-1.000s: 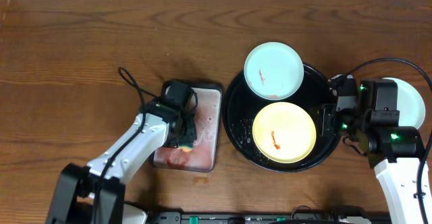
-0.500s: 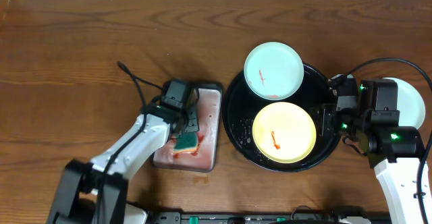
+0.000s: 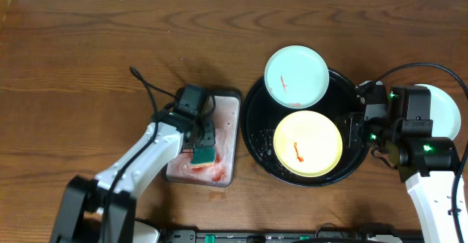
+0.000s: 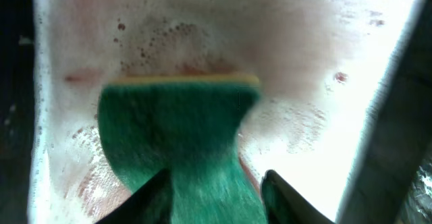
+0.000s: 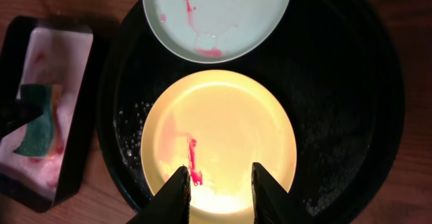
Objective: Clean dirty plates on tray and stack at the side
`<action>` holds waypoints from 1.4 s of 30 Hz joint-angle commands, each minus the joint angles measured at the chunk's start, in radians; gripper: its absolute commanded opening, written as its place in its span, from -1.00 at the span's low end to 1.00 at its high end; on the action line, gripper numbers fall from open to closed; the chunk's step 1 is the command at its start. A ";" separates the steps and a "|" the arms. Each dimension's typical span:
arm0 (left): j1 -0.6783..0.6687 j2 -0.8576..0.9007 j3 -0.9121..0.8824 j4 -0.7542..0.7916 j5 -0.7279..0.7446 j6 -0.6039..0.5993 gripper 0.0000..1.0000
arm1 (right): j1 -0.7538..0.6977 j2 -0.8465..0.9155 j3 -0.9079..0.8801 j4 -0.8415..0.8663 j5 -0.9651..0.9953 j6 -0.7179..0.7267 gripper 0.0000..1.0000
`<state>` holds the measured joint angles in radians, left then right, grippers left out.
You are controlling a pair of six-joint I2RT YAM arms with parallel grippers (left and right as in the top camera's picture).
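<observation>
The black tray (image 3: 254, 122) holds a yellow plate (image 3: 307, 143) with a red streak. A mint plate (image 3: 295, 77) smeared red rests on the tray's far rim. A third pale plate (image 3: 447, 105) lies on the wood at the right, partly hidden by my right arm. My right gripper (image 5: 221, 196) is open well above the tray, by the yellow plate's (image 5: 219, 136) right edge, with nothing between its fingers. My left gripper (image 4: 216, 200) is down in the metal pan (image 3: 228, 129), opening around the green sponge (image 4: 179, 126), which sticks out ahead of the jaws over foamy, pink-stained water.
The pan (image 5: 79, 116) sits just left of the tray (image 5: 351, 102), almost touching it. A black cable (image 3: 142, 89) loops over the table behind my left arm. Bare wood tabletop (image 3: 88, 67) stretches to the left and far side.
My left gripper loosened its squeeze on the sponge and shifted slightly in the pan. The green sponge now shows below the jaws. The right arm and the plates have not moved.
</observation>
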<state>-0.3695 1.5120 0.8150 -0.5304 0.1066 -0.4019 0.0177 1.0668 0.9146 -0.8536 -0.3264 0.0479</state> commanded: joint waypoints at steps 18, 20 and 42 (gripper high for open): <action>-0.003 0.042 -0.115 0.046 0.018 -0.104 -0.85 | 0.010 0.000 0.004 0.000 0.026 0.003 -0.41; -0.003 0.041 -0.109 0.039 0.018 -0.092 -0.86 | 0.010 0.000 0.004 0.000 0.043 0.004 -0.41; -0.122 -0.094 0.210 -0.138 0.261 -0.062 -0.86 | -0.132 0.510 -0.027 0.040 0.008 -0.058 -0.50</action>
<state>-0.4454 1.4204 1.0100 -0.6918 0.2989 -0.4229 -0.1081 1.5089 0.8970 -0.8200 -0.2817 0.0349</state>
